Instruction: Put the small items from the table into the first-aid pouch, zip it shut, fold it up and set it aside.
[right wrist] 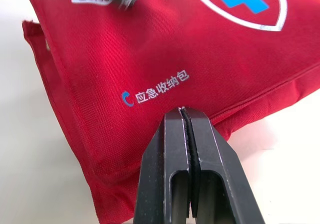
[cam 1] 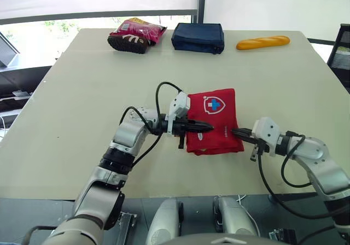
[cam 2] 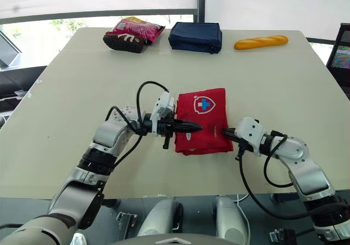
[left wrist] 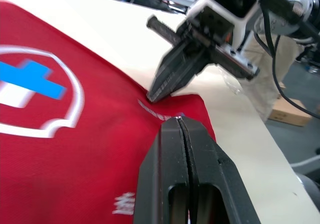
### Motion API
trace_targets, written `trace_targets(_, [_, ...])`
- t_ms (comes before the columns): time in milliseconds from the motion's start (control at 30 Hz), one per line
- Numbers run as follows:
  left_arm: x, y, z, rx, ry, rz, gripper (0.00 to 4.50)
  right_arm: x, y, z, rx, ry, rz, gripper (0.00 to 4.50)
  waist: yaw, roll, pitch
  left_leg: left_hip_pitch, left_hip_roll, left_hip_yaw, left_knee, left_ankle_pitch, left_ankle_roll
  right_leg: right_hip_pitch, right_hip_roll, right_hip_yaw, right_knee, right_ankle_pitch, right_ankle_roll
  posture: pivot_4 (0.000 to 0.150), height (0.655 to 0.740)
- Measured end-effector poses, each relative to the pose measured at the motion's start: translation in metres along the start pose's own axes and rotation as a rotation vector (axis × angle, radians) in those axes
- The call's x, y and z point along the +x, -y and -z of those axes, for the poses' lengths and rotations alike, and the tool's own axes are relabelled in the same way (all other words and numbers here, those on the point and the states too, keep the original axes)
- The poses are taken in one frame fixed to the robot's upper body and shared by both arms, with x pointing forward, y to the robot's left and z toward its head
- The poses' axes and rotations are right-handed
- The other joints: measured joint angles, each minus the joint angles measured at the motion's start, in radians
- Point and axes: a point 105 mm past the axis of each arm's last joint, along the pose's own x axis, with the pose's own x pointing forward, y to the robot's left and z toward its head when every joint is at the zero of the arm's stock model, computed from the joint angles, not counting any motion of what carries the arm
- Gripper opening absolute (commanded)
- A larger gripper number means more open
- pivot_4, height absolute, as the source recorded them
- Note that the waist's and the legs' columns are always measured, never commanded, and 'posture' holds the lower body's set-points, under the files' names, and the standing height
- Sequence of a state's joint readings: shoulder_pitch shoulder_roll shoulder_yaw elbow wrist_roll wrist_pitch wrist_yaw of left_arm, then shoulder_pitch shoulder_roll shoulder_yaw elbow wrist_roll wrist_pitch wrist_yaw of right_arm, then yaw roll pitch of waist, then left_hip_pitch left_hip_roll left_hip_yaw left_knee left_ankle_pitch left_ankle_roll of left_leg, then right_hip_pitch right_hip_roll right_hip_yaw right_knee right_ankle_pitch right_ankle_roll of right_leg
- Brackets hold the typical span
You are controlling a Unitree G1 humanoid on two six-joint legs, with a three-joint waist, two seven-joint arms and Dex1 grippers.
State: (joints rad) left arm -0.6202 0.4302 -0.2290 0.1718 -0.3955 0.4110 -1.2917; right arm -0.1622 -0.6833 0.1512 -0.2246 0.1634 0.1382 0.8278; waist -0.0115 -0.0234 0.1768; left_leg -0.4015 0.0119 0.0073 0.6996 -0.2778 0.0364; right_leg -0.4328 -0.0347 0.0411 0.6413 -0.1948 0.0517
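a: head view. what's on the table (cam 1: 82,92)?
b: a folded red first-aid pouch (cam 1: 214,122) lies near the front edge. the left gripper (cam 1: 209,127) reaches over its left side and the right gripper (cam 1: 235,130) meets its right front corner. a snack bag (cam 1: 136,34), a navy pouch (cam 1: 198,38) and a bread loaf (cam 1: 263,42) line the far edge.
a: left wrist view?
b: the left gripper's fingers are pressed together over red fabric with nothing between them. the right gripper's tip touches the pouch's edge.
a: right wrist view?
b: its fingers are also pressed together, tips at the pouch's side, near the white lettering.
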Motion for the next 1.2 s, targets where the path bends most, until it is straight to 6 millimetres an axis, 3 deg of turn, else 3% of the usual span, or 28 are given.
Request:
trace_targets(200, [-0.019, -0.005, -0.007, 0.044, 0.010, -0.050, 0.06, -0.004, 0.012, -0.013, 0.064, 0.045, -0.030, 0.00, -0.002, 0.001, 0.001, 0.000, 0.001, 0.000, 0.000, 0.000, 0.000, 0.000, 0.000, 0.000, 0.000, 0.000, 0.000, 0.150, 0.7134])
trace_targets(333, [-0.028, -0.002, -0.015, 0.090, 0.028, -0.064, 0.06, -0.003, 0.027, -0.045, 0.083, 0.144, -0.056, 0.00, -0.003, 0.001, 0.002, 0.000, 0.003, 0.000, 0.000, 0.000, 0.000, 0.000, 0.000, 0.000, 0.000, 0.000, 0.000, 0.150, 0.7134])
trace_targets(400, [-0.038, 0.002, -0.023, 0.132, 0.035, -0.079, 0.06, 0.004, 0.038, -0.074, 0.072, 0.242, -0.062, 0.00, -0.005, 0.001, 0.003, 0.000, 0.005, 0.000, 0.000, 0.000, 0.000, -0.001, 0.001, 0.000, 0.001, 0.000, 0.000, 0.150, 0.7134])
trace_targets(467, [-0.046, 0.005, -0.029, 0.171, 0.013, -0.086, 0.06, 0.010, 0.046, -0.085, 0.048, 0.266, -0.055, 0.00, -0.003, 0.001, 0.003, 0.000, 0.005, 0.000, 0.000, 0.000, 0.000, -0.001, 0.002, 0.000, 0.001, 0.000, 0.000, 0.150, 0.7134])
trace_targets(567, [-0.061, 0.005, -0.029, 0.172, -0.031, -0.116, 0.06, 0.023, 0.056, -0.076, 0.040, 0.224, -0.037, 0.00, -0.003, 0.001, 0.003, 0.000, 0.005, 0.002, 0.000, 0.000, 0.000, -0.001, 0.001, 0.000, 0.000, 0.000, 0.000, 0.150, 0.7134])
trace_targets(733, [-0.083, 0.006, -0.046, 0.194, -0.027, -0.180, 0.06, 0.049, 0.062, -0.034, 0.082, 0.055, -0.030, 0.00, -0.001, 0.001, 0.004, -0.001, 0.005, 0.006, -0.001, 0.000, 0.000, -0.002, 0.000, 0.000, 0.000, 0.000, -0.001, 0.150, 0.7134])
trace_targets(1033, [-0.100, 0.022, -0.064, 0.212, -0.008, -0.247, 0.06, 0.047, 0.068, -0.017, 0.090, -0.018, -0.019, 0.00, -0.004, 0.001, 0.004, 0.000, 0.006, 0.006, -0.001, 0.000, 0.000, -0.001, 0.001, 0.000, 0.000, 0.000, 0.000, 0.150, 0.7134])
trace_targets(1067, [-0.102, 0.026, -0.068, 0.220, -0.007, -0.251, 0.00, 0.047, 0.069, -0.020, 0.123, 0.014, -0.014, 0.41, -0.005, 0.001, 0.004, 0.001, 0.007, 0.006, -0.001, 0.000, 0.000, -0.001, 0.001, 0.000, 0.001, 0.000, 0.000, 0.150, 0.7134])
trace_targets(1133, [-0.101, 0.031, -0.069, 0.222, -0.004, -0.246, 0.00, 0.047, 0.069, -0.025, 0.170, 0.048, -0.016, 0.78, -0.006, 0.001, 0.004, 0.001, 0.007, 0.006, -0.001, 0.000, 0.000, -0.001, 0.002, 0.001, 0.001, 0.000, 0.000, 0.150, 0.7134])
trace_targets(1200, [-0.103, 0.035, -0.070, 0.208, -0.002, -0.250, 0.00, 0.040, 0.071, -0.032, 0.261, 0.105, -0.024, 1.75, -0.006, 0.002, 0.005, 0.001, 0.007, 0.006, -0.001, 0.000, 0.000, -0.001, 0.002, 0.001, 0.001, 0.000, 0.000, 0.150, 0.7134])
